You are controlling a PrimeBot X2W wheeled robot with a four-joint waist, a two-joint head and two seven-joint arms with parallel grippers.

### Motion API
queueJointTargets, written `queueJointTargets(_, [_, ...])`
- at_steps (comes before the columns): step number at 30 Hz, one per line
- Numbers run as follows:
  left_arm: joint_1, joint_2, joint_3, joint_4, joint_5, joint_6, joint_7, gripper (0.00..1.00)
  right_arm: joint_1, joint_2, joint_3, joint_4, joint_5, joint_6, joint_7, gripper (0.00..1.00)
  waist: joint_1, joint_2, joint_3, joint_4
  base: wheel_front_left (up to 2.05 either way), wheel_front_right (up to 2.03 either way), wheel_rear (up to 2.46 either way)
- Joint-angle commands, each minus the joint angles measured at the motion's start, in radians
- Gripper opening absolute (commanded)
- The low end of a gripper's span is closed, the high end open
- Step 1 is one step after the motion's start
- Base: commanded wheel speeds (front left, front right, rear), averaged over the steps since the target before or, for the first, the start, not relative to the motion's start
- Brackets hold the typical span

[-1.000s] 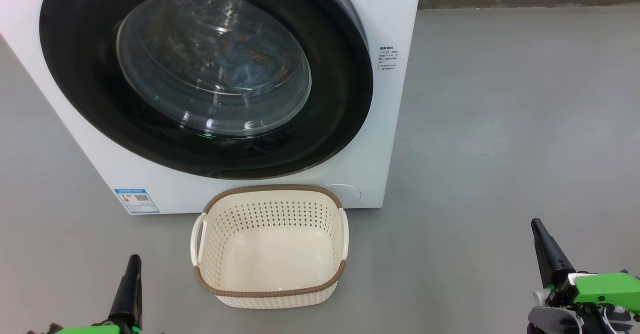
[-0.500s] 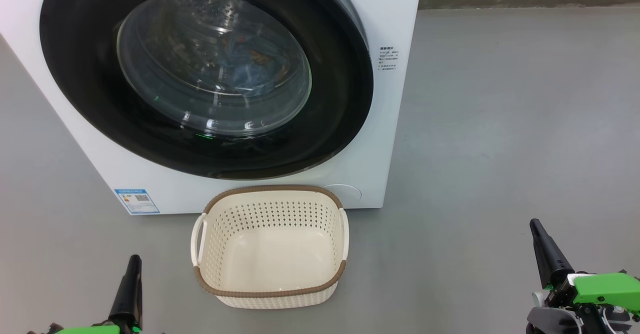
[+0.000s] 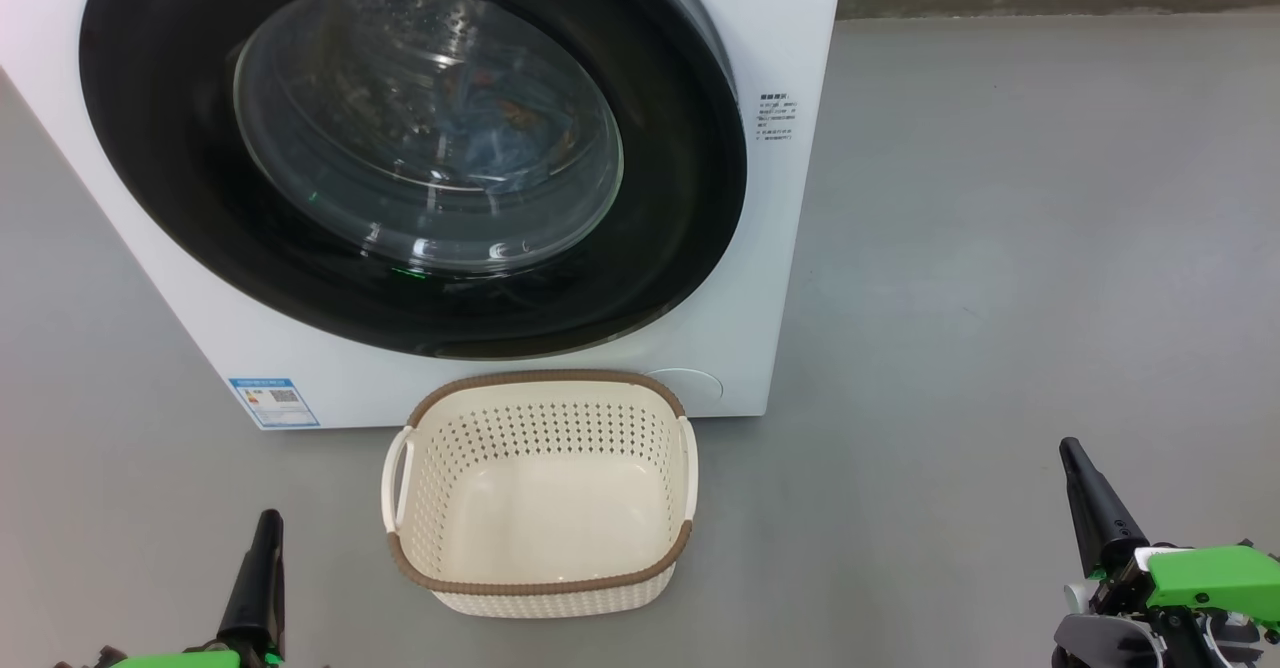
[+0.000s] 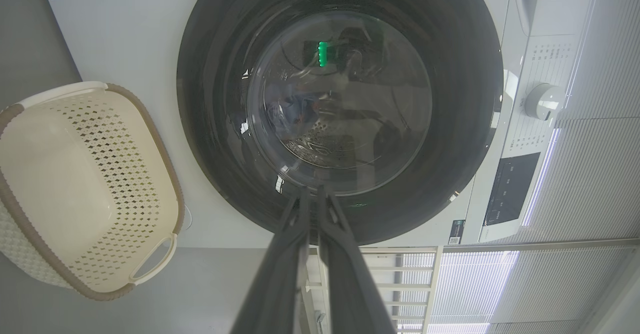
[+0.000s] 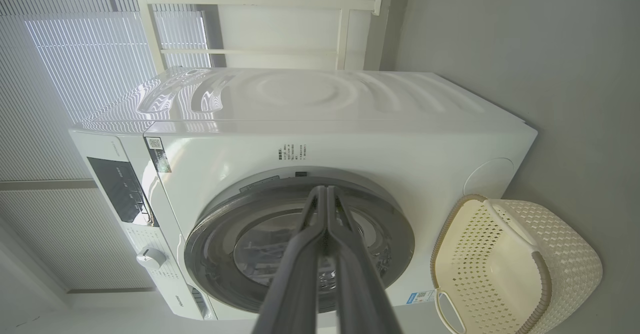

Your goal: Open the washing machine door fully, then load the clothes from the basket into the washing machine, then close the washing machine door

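The washing machine (image 3: 800,248) stands ahead with its round black door (image 3: 150,198) shut flat against the front. Through the glass window I see the light-blue clothes (image 3: 500,138) lying inside the drum, dimly visible too as clothes (image 4: 295,111) in the left wrist view. On the floor before the machine sits the cream basket (image 3: 540,588) with nothing in it. My left gripper (image 3: 267,523) is low at the left of the basket, shut and holding nothing. My right gripper (image 3: 1072,448) is far to the right over the floor, shut and holding nothing. The fingers (image 4: 295,234) press together.
Grey floor (image 3: 1000,248) spreads wide to the right of the machine. A control panel with a white knob (image 4: 544,101) runs along the machine's top. Blinds and a white frame (image 5: 250,24) stand behind it. The door (image 5: 300,244) and basket (image 5: 510,269) also show in the right wrist view.
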Motion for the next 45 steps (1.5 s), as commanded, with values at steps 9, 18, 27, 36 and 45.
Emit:
queueJointTargets(9, [-0.043,0.009,0.031,-0.032,-0.008,0.000,0.006,0.00,-0.052,-0.010,0.020,-0.029,0.000,0.002,0.005,0.00,0.0000,0.0000,0.000,0.000,0.00,0.00,0.00])
queueJointTargets(18, [-0.043,0.009,0.031,-0.032,-0.008,0.000,0.006,0.00,-0.052,-0.010,0.019,-0.029,-0.001,0.002,0.005,0.00,0.0000,0.0000,0.000,0.000,0.00,0.00,0.00])
queueJointTargets(27, [-0.043,0.009,0.031,-0.032,-0.008,0.000,0.006,0.00,-0.052,-0.009,0.018,-0.029,-0.001,0.002,0.006,0.00,-0.0001,0.0000,0.000,0.000,0.00,0.00,0.00])
queueJointTargets(36, [-0.043,0.009,0.031,-0.032,-0.008,0.000,0.006,0.00,-0.052,-0.009,0.018,-0.029,-0.002,0.002,0.006,0.00,-0.0001,0.0000,0.000,0.000,0.00,0.00,0.00])
queueJointTargets(45, [-0.043,0.009,0.031,-0.032,-0.008,0.000,0.006,0.00,-0.052,-0.008,0.017,-0.029,-0.002,0.002,0.007,0.00,-0.0001,0.0000,0.000,0.000,0.00,0.00,0.00])
